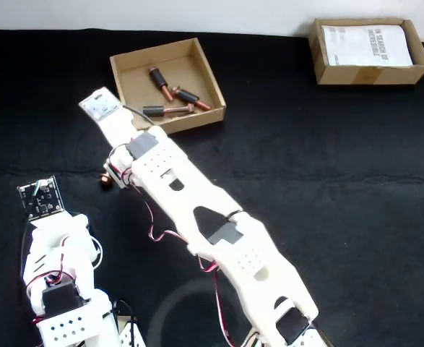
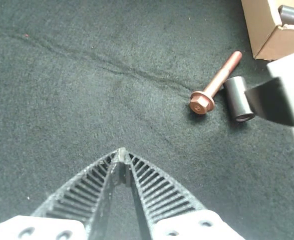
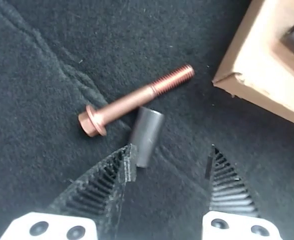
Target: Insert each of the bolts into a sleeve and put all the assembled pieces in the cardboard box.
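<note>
A copper bolt (image 3: 136,102) lies loose on the black cloth, with a dark grey sleeve (image 3: 148,135) touching its shank at an angle. My right gripper (image 3: 172,152) is open just above them, the sleeve's near end just inside one fingertip (image 3: 128,155). The left wrist view shows the same bolt (image 2: 214,85) and sleeve (image 2: 238,99) a little way ahead of my left gripper (image 2: 121,154), which is shut on nothing. The open cardboard box (image 1: 125,79) holds three assembled pieces (image 1: 175,92). In the high view the bolt's head (image 1: 105,181) peeks out beside the right arm.
The box's corner (image 3: 267,75) is close beside the bolt's threaded end. A second cardboard box (image 1: 367,69) with a printed sheet stands at the back right. The right arm (image 1: 219,224) stretches diagonally across the cloth.
</note>
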You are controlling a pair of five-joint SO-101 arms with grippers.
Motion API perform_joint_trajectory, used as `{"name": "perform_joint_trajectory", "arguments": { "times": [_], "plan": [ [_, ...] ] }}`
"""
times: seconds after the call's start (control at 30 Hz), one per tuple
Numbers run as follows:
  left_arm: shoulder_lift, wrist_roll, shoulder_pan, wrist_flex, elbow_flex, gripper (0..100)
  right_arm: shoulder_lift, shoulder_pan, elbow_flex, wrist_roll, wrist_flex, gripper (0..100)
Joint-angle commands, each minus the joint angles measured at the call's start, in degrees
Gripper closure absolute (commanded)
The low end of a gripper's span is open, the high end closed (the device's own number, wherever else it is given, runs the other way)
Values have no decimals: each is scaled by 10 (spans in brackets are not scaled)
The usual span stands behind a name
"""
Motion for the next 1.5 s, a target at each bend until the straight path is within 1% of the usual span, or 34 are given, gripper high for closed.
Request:
{"name": "perform_joint_trajectory", "arguments": {
  "times": [0.0, 0.23, 0.33, 0.4, 0.5, 0.57, 0.7, 0.93, 1.1, 1.33, 1.37, 1.47],
  "plan": [
    [-2, -5, -1, -8, 10, 990, 20, -1, -65, 5, 12, 793],
    [-3, -5, -5, -8, 10, 990, 89, 1, -136, 7, 15, 793],
    [-4, -5, -16, -11, 10, 990, 113, 1, -168, 32, 15, 793],
    [-4, -5, -17, -11, 10, 990, 126, 1, -183, 34, 15, 793],
    [-5, -5, -19, -11, 10, 990, 140, 1, -201, 34, 40, 795],
    [-5, -5, -19, -11, 10, 990, 151, 1, -212, 36, 52, 827],
    [-5, -5, -19, -11, 10, 990, 165, 2, -233, 38, 56, 946],
    [-2, -5, -19, -11, 10, 990, 160, 20, -249, 33, 76, 991],
    [-1, -5, -19, -11, 10, 990, 161, 37, -356, 36, 146, 991],
    [-1, -5, -16, -11, 10, 990, 161, 73, -583, 38, 271, 991],
    [-1, -5, -16, -11, 10, 990, 159, 77, -604, 38, 287, 991],
    [0, -5, -16, -11, 10, 990, 109, 88, -597, 38, 334, 991]
  ]
}}
